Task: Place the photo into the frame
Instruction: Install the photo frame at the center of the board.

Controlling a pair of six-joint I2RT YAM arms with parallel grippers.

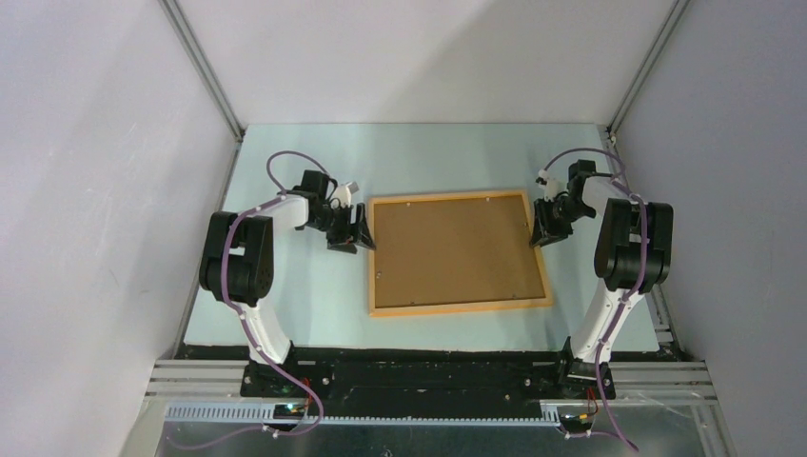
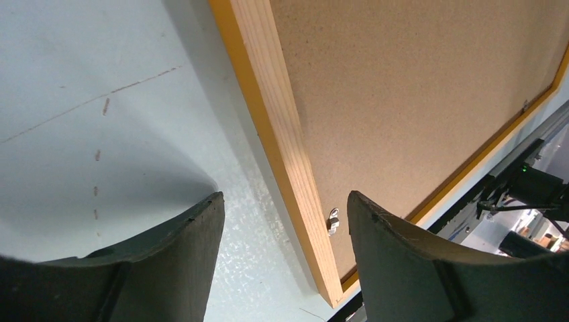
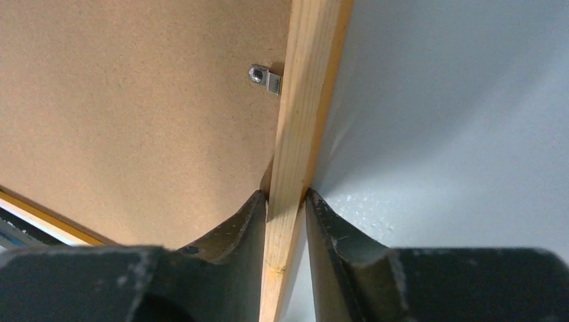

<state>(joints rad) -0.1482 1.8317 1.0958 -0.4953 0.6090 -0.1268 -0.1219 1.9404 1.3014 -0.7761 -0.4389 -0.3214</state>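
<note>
The light-orange wooden frame lies face down on the table with the plain brown backing board filling it. The photo is hidden. My left gripper is open just beyond the frame's left rail, one finger over the table, the other finger over the backing board, straddling the rail. My right gripper is shut on the frame's right rail, one finger on each side of it. A small metal clip sits on the backing by that rail, another clip by the left rail.
The pale table is walled by grey panels left and right. A black rail with cables runs along the near edge by the arm bases.
</note>
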